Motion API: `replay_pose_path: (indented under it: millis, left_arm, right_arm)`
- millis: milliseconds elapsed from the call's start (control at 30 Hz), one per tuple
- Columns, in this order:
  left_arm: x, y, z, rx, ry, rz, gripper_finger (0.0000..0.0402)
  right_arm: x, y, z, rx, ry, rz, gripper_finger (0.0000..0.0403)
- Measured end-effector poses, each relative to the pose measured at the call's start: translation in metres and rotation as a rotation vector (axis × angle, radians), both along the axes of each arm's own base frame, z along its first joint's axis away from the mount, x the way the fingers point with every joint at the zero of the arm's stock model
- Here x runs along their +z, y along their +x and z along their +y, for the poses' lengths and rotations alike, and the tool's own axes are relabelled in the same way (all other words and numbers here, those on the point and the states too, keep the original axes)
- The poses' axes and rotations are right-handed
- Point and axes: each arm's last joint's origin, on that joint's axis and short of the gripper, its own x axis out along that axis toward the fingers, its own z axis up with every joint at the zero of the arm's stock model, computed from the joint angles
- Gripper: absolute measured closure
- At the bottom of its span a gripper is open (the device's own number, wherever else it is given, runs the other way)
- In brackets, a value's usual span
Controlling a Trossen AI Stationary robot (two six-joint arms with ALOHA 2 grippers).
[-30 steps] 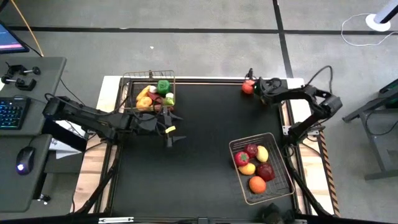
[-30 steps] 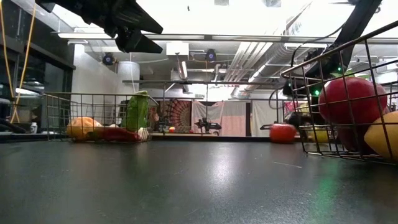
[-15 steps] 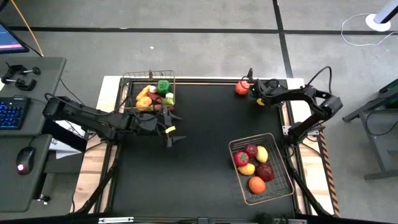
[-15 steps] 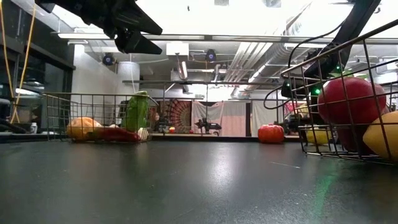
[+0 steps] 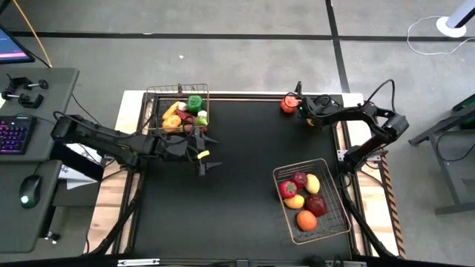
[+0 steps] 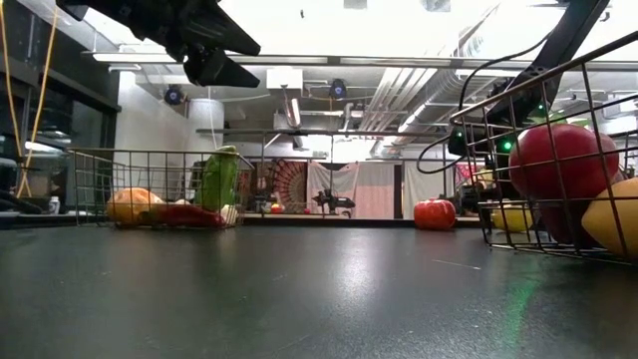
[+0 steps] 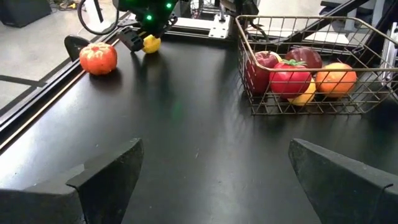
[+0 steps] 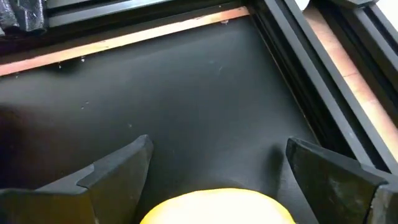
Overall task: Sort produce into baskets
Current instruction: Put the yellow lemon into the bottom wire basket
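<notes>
My right gripper (image 5: pixel 303 107) is open at the table's far right corner. A yellow lemon (image 8: pixel 217 208) lies on the table between its fingers and also shows in the left wrist view (image 7: pixel 151 43). A red-orange tomato-like piece (image 5: pixel 288 104) rests on the table just left of that gripper. My left gripper (image 5: pixel 202 157) is open and empty, above the table near the smaller coppery-rimmed basket (image 5: pixel 178 91), which holds green, orange and yellow produce. The larger silvery basket (image 5: pixel 286 215) at the near right holds red apples, an orange and yellow pieces. My right gripper has one finger on either side of the lemon (image 8: pixel 186 205), low over the table. I cannot tell whether the fingers touch it.
The table's far edge rail (image 8: pixel 124 40) and right edge rail (image 8: pixel 323 93) run close by my right gripper. The black tabletop (image 5: pixel 237 148) lies bare between the two baskets. A desk with keyboard and mouse (image 5: pixel 30 189) stands left of the table.
The red-orange piece has slid or rolled a little toward the table's left edge along the far edge. My right gripper has followed it a short way to the left.
</notes>
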Motion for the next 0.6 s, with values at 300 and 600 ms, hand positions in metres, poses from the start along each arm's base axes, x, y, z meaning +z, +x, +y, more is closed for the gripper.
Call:
replay_pose_path:
  millis: [300, 600]
  left_arm:
    - [-0.0004, -0.0002, 0.0, 0.0, 0.001, 0.005, 0.0009]
    - [-0.0004, -0.0002, 0.0, 0.0, 0.0, 0.005, 0.0009]
  right_arm:
    - [-0.0005, 0.0004, 0.0008, 0.051, 0.058, -0.018, 0.0029]
    - [-0.0005, 0.0013, 0.0017, 0.065, 0.091, -0.044, 0.0029]
